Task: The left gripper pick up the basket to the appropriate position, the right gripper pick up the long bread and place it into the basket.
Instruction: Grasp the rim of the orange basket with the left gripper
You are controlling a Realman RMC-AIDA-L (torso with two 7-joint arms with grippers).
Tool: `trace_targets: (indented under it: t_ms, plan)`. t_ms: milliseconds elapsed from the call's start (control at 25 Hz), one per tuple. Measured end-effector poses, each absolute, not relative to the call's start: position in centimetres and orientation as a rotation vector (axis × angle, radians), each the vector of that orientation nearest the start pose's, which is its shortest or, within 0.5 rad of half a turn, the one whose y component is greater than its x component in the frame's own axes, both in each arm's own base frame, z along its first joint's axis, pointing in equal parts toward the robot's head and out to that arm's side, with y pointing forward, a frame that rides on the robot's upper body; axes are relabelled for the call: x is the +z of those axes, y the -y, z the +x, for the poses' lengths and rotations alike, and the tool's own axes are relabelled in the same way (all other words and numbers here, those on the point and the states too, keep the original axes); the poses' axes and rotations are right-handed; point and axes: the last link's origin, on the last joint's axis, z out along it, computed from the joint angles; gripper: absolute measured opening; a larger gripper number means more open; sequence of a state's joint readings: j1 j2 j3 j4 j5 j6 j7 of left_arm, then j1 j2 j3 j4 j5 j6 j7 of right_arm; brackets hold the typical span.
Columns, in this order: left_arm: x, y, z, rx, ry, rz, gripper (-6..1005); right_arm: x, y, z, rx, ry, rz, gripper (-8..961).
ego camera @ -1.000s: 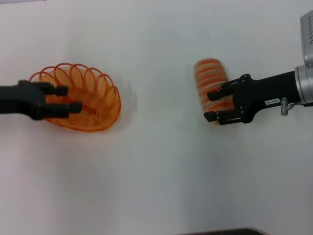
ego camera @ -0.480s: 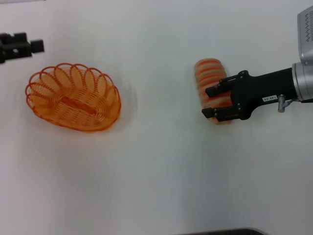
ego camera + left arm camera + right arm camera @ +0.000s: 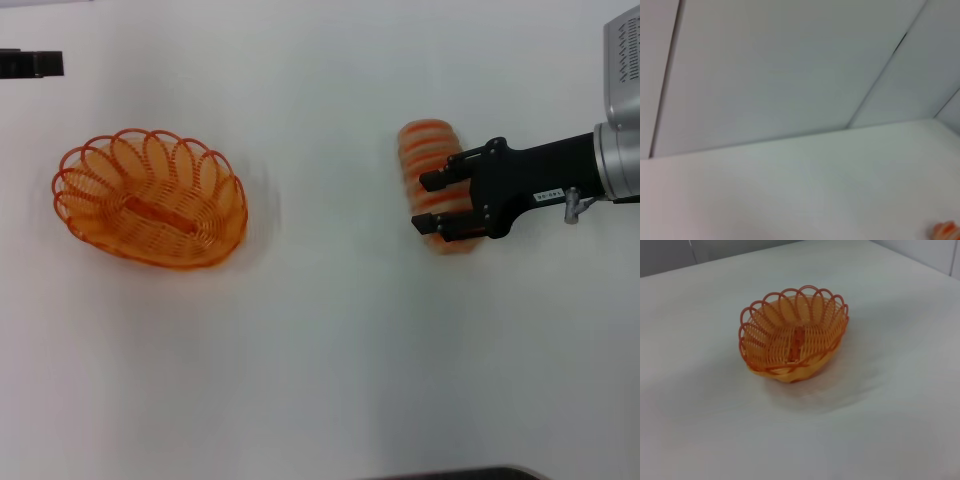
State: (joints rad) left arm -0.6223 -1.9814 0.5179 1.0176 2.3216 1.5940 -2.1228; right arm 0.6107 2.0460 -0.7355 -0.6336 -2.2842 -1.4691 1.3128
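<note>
right claw (image 3: pixel 428 202) astride long bread (image 3: pixel 431 160)

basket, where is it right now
In the head view the basket sits alone on the white table on the robot's left, well apart from the bread and right pincer; the left pincer is off at the far-left edge.

You are looking at a plain test or lab setup, not a home: a bare white bench (image 3: pixel 320 380) carries only the props, and the left wrist view shows pale panelled walls (image 3: pixel 780 65) with dark seams.
</note>
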Motion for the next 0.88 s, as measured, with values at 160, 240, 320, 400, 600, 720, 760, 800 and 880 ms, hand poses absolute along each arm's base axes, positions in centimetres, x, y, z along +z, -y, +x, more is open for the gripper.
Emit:
trace_targets:
  t_ms: [160, 240, 320, 400, 600, 720, 760, 800, 880]
  plan:
    - [11.0, -38.7, -25.8, -0.297, 1.269, -2.339, 749, -1.2, -34.1, 27.9, 0.222, -0.432, -2.901, 605]
    - [10.8, -39.4, -25.5, -0.227, 1.279, -2.317, 749, -1.2, -34.2, 27.8, 0.22, -0.43, -2.899, 605]
    - [10.5, -39.8, -25.4, -0.158, 1.284, -2.304, 749, -1.3, -34.2, 27.8, 0.219, -0.427, -2.899, 605]
    - [9.9, -40.1, -25.1, -0.078, 1.282, -2.303, 749, -1.4, -34.2, 27.9, 0.218, -0.426, -2.899, 604]
    - [8.6, -40.7, -24.5, 0.124, 1.267, -2.296, 750, -1.6, -34.2, 27.9, 0.216, -0.425, -2.896, 604]
    - [7.5, -41.0, -23.8, 0.272, 1.255, -2.296, 750, -1.6, -34.2, 27.9, 0.215, -0.423, -2.898, 604]
    - [7.4, -41.0, -23.8, 0.291, 1.255, -2.296, 750, -1.6, -34.3, 27.8, 0.214, -0.422, -2.898, 604]
    - [7.0, -41.0, -23.7, 0.321, 1.255, -2.3, 750, -1.6, -34.3, 27.8, 0.213, -0.42, -2.899, 604]
    - [6.3, -41.0, -23.6, 0.372, 1.259, -2.306, 750, -1.7, -34.3, 27.8, 0.212, -0.419, -2.899, 603]
